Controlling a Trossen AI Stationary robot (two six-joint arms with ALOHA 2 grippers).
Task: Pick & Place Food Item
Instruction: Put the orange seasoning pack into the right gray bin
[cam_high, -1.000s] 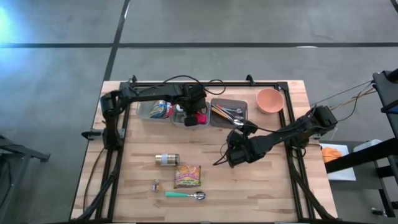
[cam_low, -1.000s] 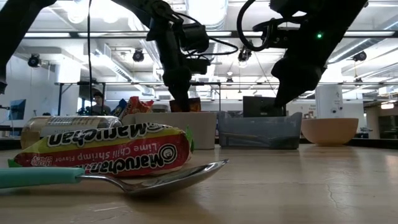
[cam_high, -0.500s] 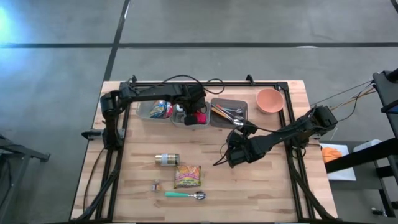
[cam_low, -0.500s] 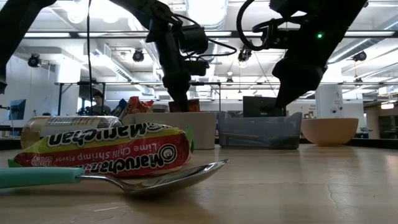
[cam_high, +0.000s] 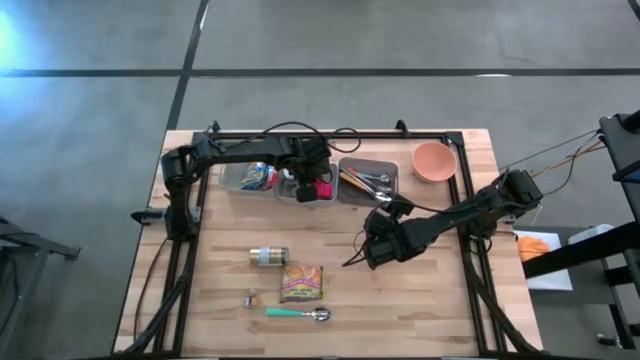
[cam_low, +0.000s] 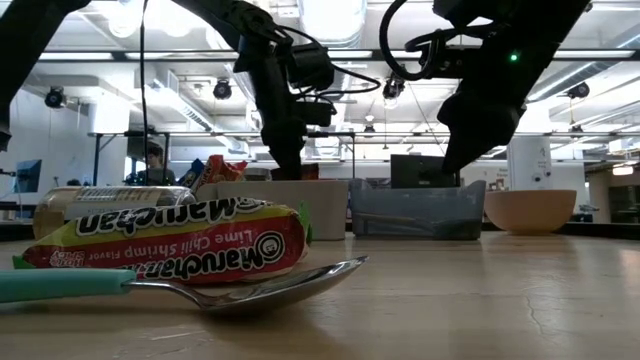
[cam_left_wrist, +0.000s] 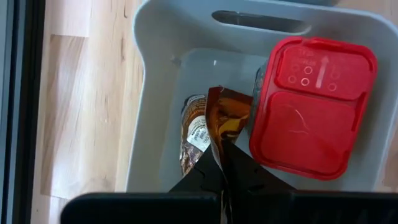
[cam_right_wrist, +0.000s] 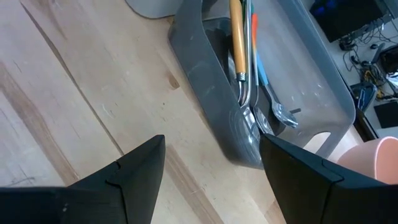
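Our left gripper (cam_left_wrist: 222, 180) is pinched tight on the brown snack wrapper (cam_left_wrist: 219, 127), which stands on end straight ahead of the fingers over the light grey bin (cam_left_wrist: 155, 93) beside the red-lidded box (cam_left_wrist: 311, 106), while the right gripper (cam_high: 372, 255) waits mid-table, fingers apart and empty.

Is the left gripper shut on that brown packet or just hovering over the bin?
Shut on it: the left gripper pinches the brown packet by one end above the grey bin.
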